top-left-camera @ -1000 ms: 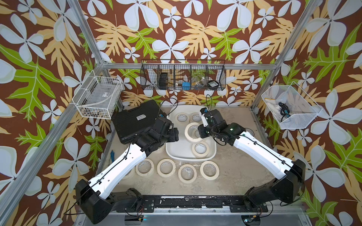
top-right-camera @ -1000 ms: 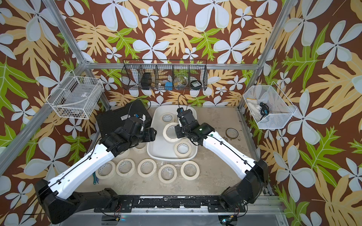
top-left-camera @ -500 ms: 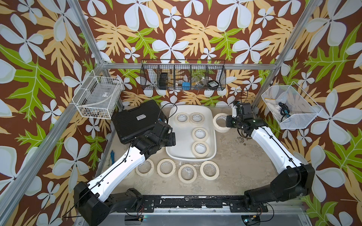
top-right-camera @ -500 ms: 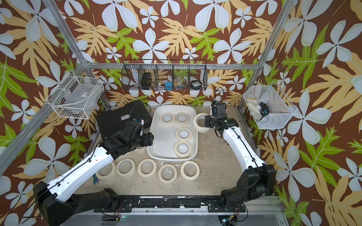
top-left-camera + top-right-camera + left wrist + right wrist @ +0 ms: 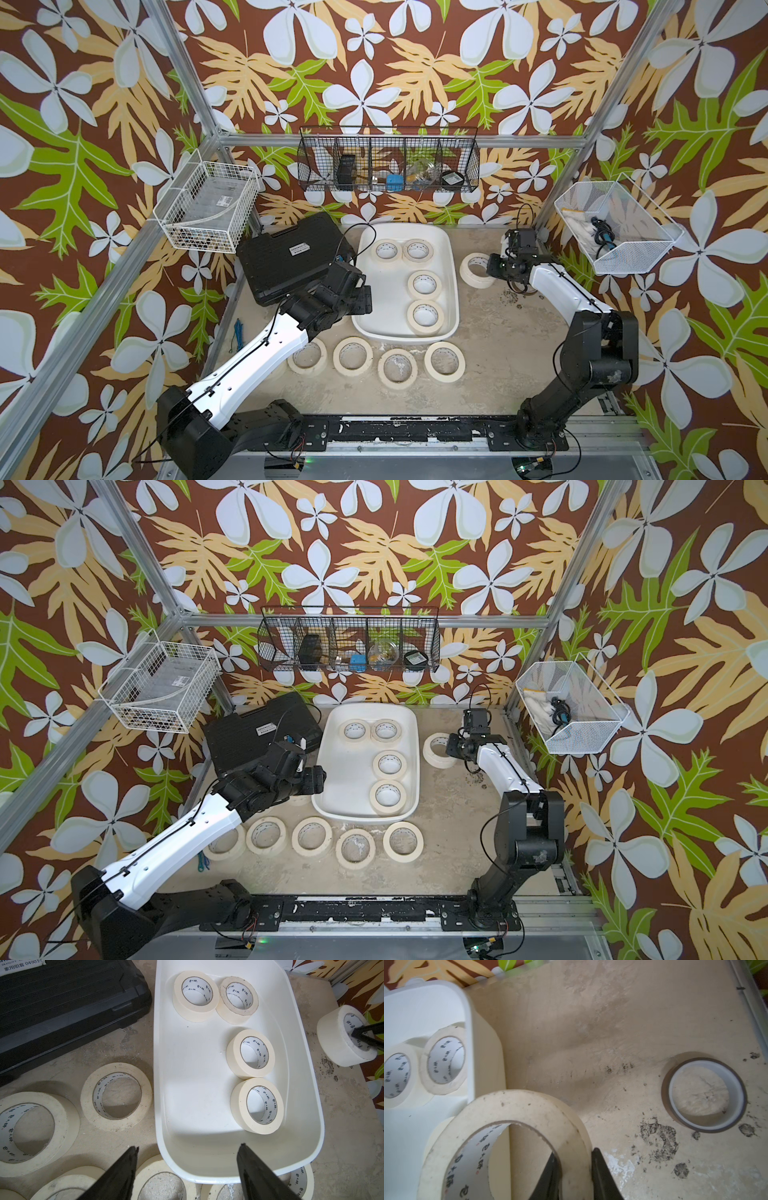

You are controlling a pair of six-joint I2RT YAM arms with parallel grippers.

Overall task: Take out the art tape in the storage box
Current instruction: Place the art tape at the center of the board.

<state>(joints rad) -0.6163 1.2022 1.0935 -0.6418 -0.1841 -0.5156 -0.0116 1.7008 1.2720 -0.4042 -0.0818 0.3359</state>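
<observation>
The right gripper was clamped on the wall of one cream-beige masking tape roll, tilted just beside the shallow white plastic storage box — four more rolls lay inside. The left gripper hung open over the box's near corner.

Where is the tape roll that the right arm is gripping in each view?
Top view: held roll just right of the storage box.
Top view: same place.
Left wrist: outside the box's far wall.
Right wrist: close up, pinched in the jaws.
Shared landmark: the white box.
</observation>
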